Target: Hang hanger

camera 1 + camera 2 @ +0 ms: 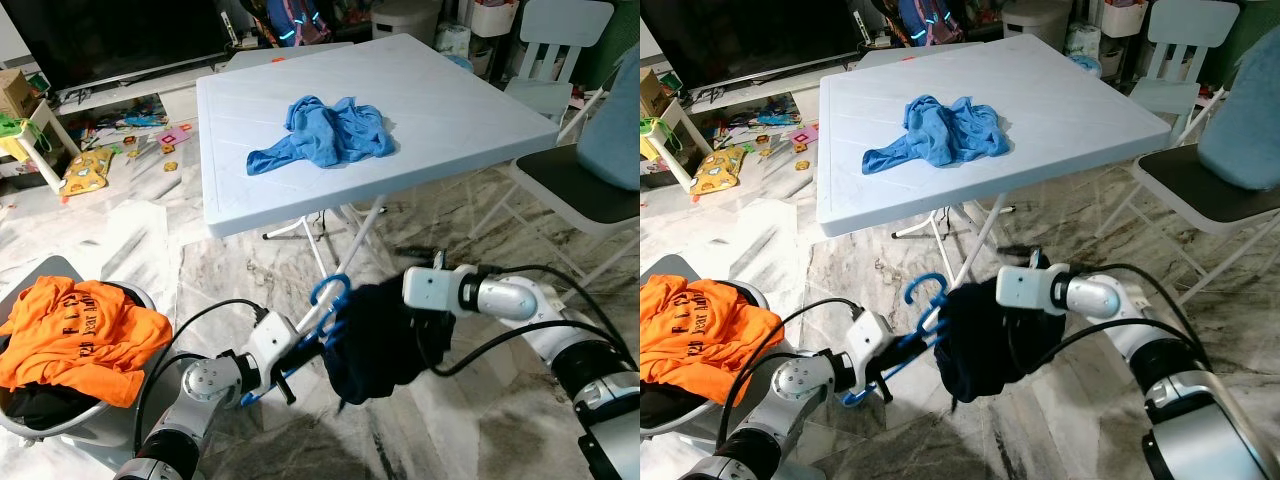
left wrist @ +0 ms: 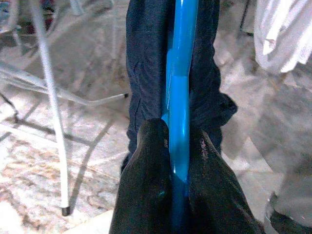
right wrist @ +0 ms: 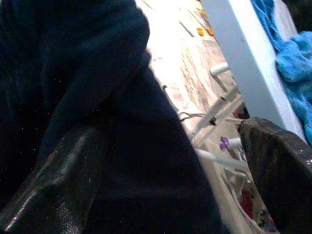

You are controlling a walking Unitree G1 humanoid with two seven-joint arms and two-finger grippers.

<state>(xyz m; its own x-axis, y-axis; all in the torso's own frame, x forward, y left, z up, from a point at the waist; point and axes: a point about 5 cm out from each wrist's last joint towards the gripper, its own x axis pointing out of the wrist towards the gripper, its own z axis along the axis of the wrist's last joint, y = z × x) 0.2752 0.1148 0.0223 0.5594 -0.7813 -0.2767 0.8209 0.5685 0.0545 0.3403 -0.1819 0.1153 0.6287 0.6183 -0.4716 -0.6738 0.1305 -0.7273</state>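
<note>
though garment-draped [image 1: 385,340], blue hanger [image 1: 325,296] partly hidden

Your left gripper [image 1: 300,352] is clamped on the blue hanger [image 1: 322,310], whose hook curls up near the table leg. A dark garment [image 1: 380,340] hangs on it, bunched (your right gripper is open, with one finger against the cloth). Farther off, a blue shirt [image 1: 325,132] lies crumpled on the white table [image 1: 450,100]. At left, an orange shirt [image 1: 75,335] tops the laundry basket [image 1: 40,275].

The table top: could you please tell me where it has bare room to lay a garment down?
The white table is bare along its near edge and near its right corner; the blue cloth crowds the middle. The floor beside the toys is cluttered.
</note>
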